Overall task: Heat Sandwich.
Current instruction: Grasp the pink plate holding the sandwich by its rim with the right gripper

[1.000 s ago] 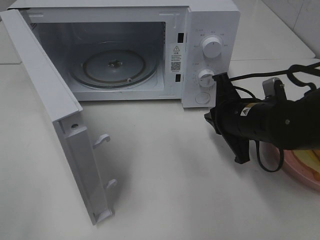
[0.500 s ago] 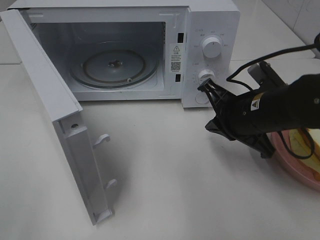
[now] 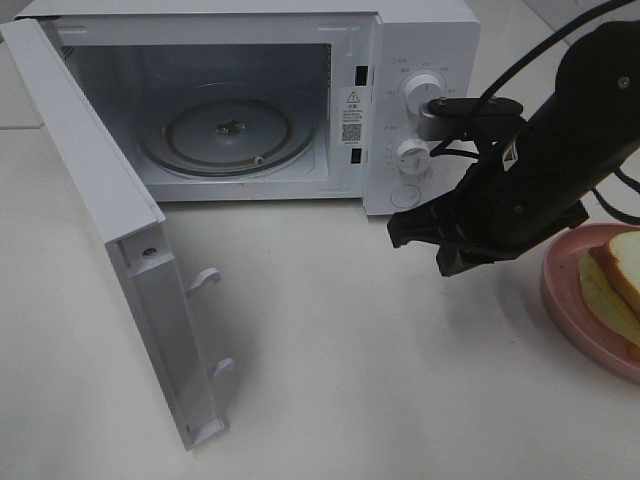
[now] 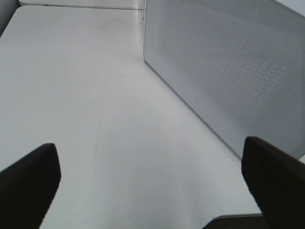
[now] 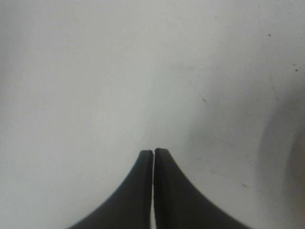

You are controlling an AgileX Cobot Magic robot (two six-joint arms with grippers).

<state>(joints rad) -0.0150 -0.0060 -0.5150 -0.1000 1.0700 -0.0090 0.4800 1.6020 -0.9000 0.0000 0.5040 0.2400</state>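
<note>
The microwave (image 3: pixel 425 30) stood on the bench (image 3: pixel 350 390) with its door (image 3: pixel 100 220) swung fully open and the glass turntable (image 3: pixel 225 135) bare inside, so the opening step looked done. The sandwich (image 3: pixel 612 285) lay on the pink plate (image 3: pixel 556 292) at the right edge of the bench, well apart from the oven's mouth, and neither arm touched it. The right claw (image 5: pixel 153 155) hung above the bench between the microwave's control panel and the plate, its two black fingers pressed together and holding nothing. The left claw (image 4: pixel 151 181), out of the high view, was spread wide over bare bench near a white perforated panel, most likely the outer face of the open door; it too was empty. By my judgement the task was only in its early part. The sandwich was not yet picked up or set on the turntable, the door was not yet shut, and the dials were not yet turned.
</note>
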